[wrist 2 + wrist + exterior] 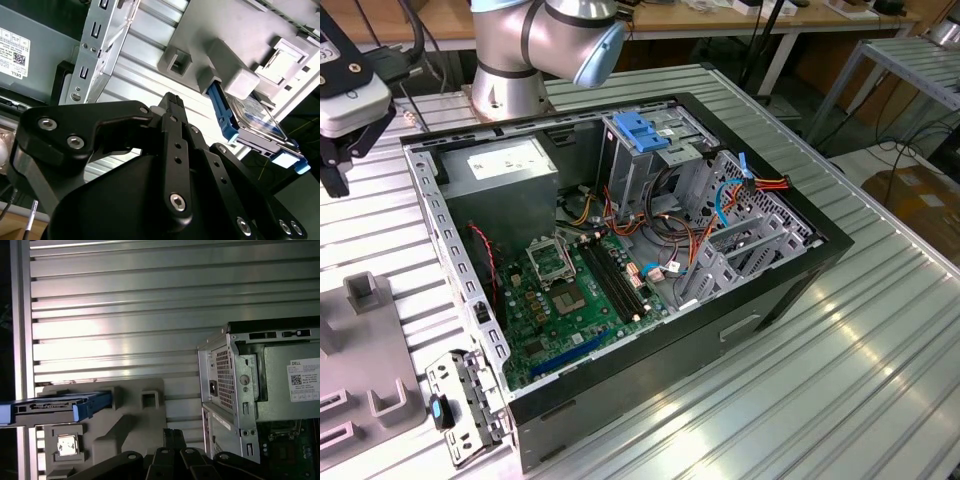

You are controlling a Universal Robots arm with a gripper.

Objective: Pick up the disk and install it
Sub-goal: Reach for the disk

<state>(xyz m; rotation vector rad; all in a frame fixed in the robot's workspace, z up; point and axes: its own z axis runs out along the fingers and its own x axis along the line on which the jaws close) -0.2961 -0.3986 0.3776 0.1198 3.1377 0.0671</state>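
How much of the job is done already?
Nothing looks done yet. The disk sits in its grey holder on the table. The claw is shut and empty, hovering nearby without touching it. Left to do: picking the disk up and fitting it into the open computer case.

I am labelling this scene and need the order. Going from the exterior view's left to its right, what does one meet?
Grey fixture tray → grey power-supply box → drive cage with blue top → orange and blue cables.
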